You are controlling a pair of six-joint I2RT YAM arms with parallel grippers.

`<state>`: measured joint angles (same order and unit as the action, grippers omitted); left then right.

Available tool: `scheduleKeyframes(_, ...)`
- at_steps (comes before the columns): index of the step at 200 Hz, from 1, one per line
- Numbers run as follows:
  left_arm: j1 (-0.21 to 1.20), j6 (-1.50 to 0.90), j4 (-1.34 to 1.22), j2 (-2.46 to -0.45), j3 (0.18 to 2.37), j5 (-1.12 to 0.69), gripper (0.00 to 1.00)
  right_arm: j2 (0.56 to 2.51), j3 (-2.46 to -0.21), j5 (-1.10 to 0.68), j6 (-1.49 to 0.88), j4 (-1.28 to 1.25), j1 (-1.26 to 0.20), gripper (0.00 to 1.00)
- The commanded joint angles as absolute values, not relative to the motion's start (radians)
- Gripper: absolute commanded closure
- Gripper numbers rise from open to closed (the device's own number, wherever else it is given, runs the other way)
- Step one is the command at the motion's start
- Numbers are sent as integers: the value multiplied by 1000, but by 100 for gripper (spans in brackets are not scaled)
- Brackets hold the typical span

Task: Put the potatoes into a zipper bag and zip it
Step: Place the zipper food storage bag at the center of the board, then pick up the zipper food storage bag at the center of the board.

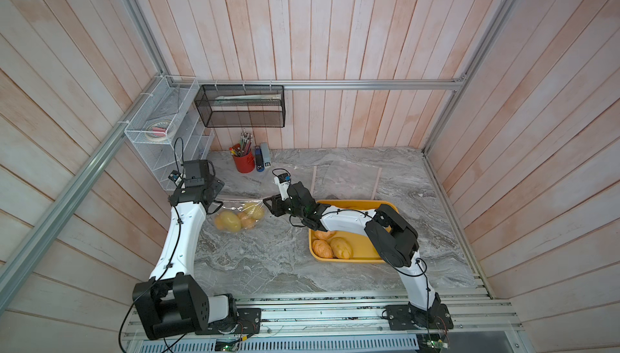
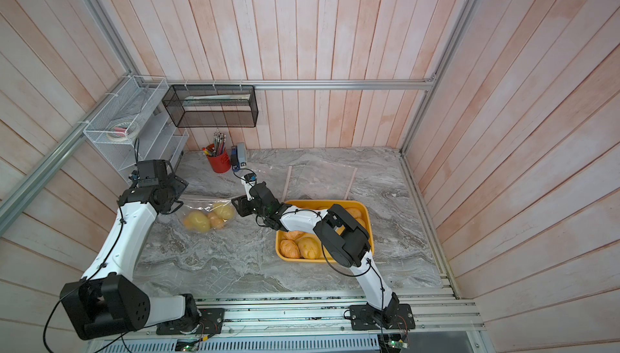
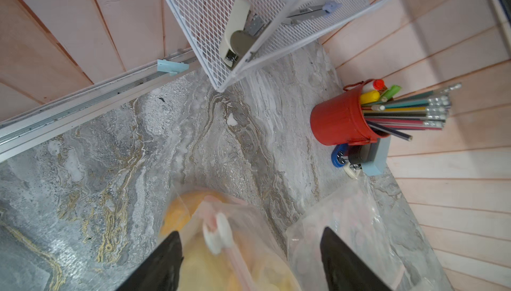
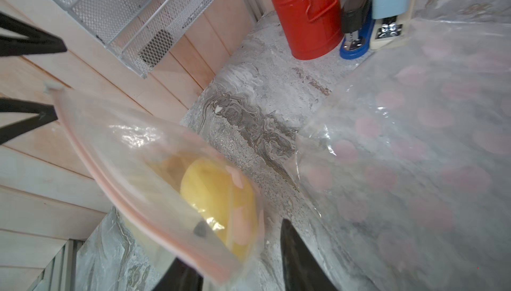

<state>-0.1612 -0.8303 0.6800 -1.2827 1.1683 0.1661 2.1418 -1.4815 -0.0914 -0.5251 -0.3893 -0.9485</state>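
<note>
A clear zipper bag (image 1: 239, 218) with a pink zip strip lies on the marble table (image 1: 268, 260), holding several yellow and orange potatoes (image 2: 198, 221). In both top views my left gripper (image 1: 218, 194) is at its left end and my right gripper (image 1: 268, 207) at its right end. The left wrist view shows the left gripper (image 3: 250, 248) open, with the white slider (image 3: 218, 233) and strip lying loose and blurred between the fingers. The right gripper (image 4: 243, 227) is open too, its jaws apart around the bag's corner. More potatoes (image 1: 340, 247) sit in the yellow tray (image 1: 355, 260).
A second, empty clear bag (image 4: 414, 137) with pink dots lies flat behind the tray. A red pencil cup (image 1: 244, 162) and staplers (image 1: 261, 157) stand at the back wall. A white mesh rack (image 1: 161, 123) hangs at the back left, a black mesh basket (image 1: 240, 106) beside it.
</note>
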Motion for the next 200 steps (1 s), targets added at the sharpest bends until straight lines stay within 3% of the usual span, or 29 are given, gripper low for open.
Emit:
scheduleKeyframes(1,-164,-797,562,-1195,1125,105,13,1977,-1434,-36,-458,-362,-932,42)
scheduleKeyframes(54,-140,-782,466,-1113,1041,3,14,1651,-1199,-19,-441,-356,-825,30)
scheduleKeyframes(92,2,-750,389,-1112,1010,49,15,1558,-1137,0,-490,-266,-674,29)
scheduleKeyframes(162,155,-695,463,-1286,1129,85,19,1912,-1435,-45,-413,37,-523,38)
scheduleKeyframes(200,206,-686,495,-1313,1160,163,19,2055,-1501,-115,-396,14,-504,39)
